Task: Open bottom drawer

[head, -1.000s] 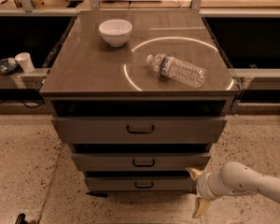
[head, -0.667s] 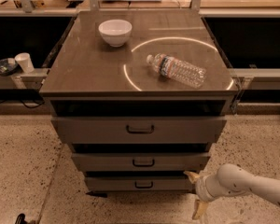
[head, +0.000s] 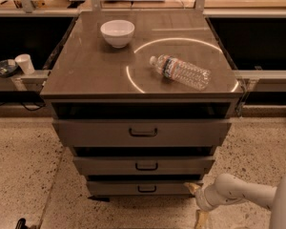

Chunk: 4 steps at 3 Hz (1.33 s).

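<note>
Pincer: low at right of frame, on the end of the white arm that enters from the lower right corner. Released; two tan fingers spread well apart, nothing between them. Upper finger points left at the right end of the bottom drawer; contact or just short of it, cannot tell. Lower finger points down toward the speckled floor.

Bottom drawer: lowest of three grey-brown fronts on the cabinet, small black handle at centre, well left of the pincer. Only its front shows, with a dark gap above; none of its inside is visible.

Above it: middle drawer, then top drawer, the tallest and widest, each with a black centre handle.

Worktop: white bowl upright, rear left. Clear plastic bottle on its side, right of centre, lying inside a bright ring of reflected light.

Left ledge: white paper cup, upright.
</note>
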Available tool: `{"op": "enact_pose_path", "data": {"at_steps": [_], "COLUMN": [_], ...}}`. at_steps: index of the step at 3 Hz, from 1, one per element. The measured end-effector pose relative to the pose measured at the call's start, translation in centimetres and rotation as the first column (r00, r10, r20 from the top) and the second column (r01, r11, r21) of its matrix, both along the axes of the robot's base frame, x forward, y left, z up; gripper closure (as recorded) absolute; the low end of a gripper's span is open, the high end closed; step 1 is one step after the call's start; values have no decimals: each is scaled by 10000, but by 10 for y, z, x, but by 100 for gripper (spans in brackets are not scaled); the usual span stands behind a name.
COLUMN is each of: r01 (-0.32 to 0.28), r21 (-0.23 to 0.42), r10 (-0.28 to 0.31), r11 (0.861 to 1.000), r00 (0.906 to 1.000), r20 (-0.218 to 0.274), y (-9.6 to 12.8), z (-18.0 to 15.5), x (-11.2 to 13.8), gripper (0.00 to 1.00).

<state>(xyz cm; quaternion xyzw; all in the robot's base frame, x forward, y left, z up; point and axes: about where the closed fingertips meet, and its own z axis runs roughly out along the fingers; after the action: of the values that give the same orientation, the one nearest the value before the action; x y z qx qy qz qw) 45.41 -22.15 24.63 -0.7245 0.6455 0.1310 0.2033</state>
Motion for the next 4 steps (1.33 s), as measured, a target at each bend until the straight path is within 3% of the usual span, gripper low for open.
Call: {"op": "enact_pose_path", "data": {"at_steps": [2,4], "r01": [264,158], "r21": [38,417], "r10": [-265,-166], "r11": [9996,9990], "r00": [9986,9997], "r20": [447,183], "y": [-5,-13], "z": [-30,-59], "x": [36,80], "gripper": [0,3]}}
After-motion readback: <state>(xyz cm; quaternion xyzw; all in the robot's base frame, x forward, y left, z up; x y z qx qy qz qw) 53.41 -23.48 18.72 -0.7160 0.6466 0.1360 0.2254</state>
